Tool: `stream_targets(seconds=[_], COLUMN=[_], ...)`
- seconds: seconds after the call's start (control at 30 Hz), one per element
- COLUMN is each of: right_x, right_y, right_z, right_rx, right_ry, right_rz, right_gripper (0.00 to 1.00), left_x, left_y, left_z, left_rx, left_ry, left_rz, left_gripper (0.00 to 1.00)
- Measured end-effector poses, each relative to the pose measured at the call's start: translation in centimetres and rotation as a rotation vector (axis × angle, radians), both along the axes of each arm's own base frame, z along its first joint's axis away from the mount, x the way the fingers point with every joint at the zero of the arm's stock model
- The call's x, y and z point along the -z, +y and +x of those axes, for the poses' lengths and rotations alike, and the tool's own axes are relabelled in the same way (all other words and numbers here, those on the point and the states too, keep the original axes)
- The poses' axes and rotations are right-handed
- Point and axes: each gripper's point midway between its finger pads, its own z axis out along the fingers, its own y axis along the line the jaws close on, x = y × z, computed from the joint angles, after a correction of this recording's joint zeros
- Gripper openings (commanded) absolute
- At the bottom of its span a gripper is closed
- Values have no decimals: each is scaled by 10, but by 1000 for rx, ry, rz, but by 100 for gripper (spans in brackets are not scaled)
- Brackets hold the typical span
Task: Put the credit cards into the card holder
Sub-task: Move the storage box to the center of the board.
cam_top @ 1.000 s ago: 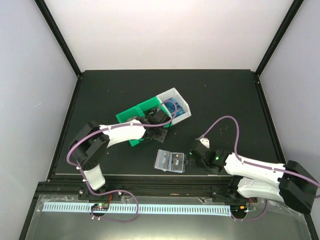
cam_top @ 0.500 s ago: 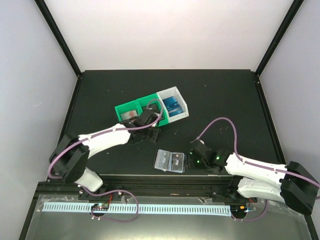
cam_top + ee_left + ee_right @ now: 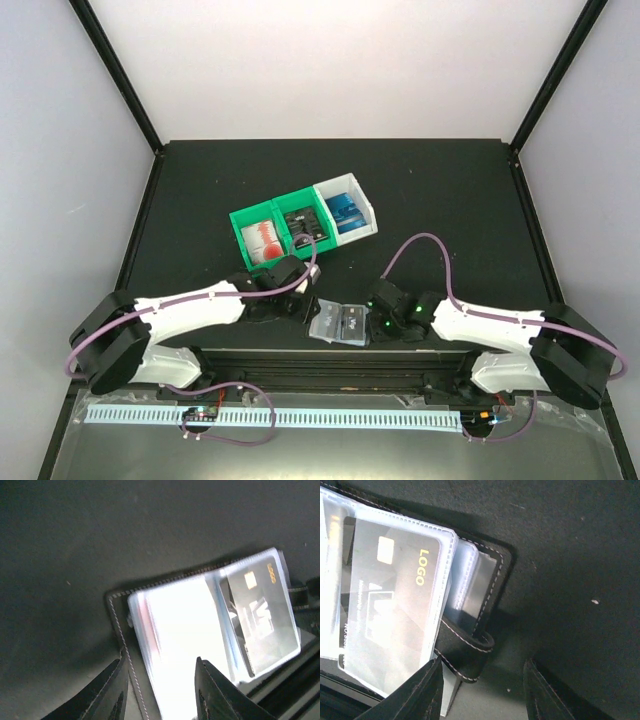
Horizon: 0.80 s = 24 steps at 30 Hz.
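At the near edge of the desk [image 3: 430, 190] the card holder [image 3: 338, 323] lies open, clear sleeves up, just beside the black front rail, with both arms reaching in low from either side. Left arm stretches flat from its base at the left corner, forearm running right along the near edge, wrist angled toward the holder's left side. Left gripper [image 3: 161, 670] hangs over the holder's stitched left edge, jaws apart, nothing seen between them. Right arm mirrors it, laid out from the right corner with the elbow low and a purple cable looping above it. Right gripper [image 3: 482, 665] sits over the holder's right edge by the strap tab, jaws apart, not clamped on anything. One black card [image 3: 395, 610] with a gold chip and "LOGO" print sits in the top sleeve on the right half; the left half is washed out by glare. Farther back at mid-desk stands the green bin [image 3: 240, 222] joined to the white bin [image 3: 345, 185], set at a slant. Red-and-white cards [image 3: 262, 238] fill the left green compartment, black cards [image 3: 303, 224] the right one, blue cards [image 3: 347, 210] the white one. Holder and bins stand well apart, dark desk showing between them; the left wrist lies nearest the bins' front wall.
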Motion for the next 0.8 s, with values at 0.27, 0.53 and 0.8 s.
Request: stream_targets(seconds=[0.27, 0.53, 0.8], right_x=[0, 1, -1], right_y=[10, 8, -10], right_z=[8, 17, 24], right_rx=[-14, 12, 101], right_ry=[-13, -63, -118], right_rz=[-13, -63, -132], right_gripper=[47, 46, 46], left_x=[7, 14, 37], left_y=[-16, -30, -26], left_z=[-29, -42, -46], left_rx=[49, 82, 63], left_ry=[48, 68, 111], left_rz=[-36, -42, 16], left_gripper=[30, 27, 26])
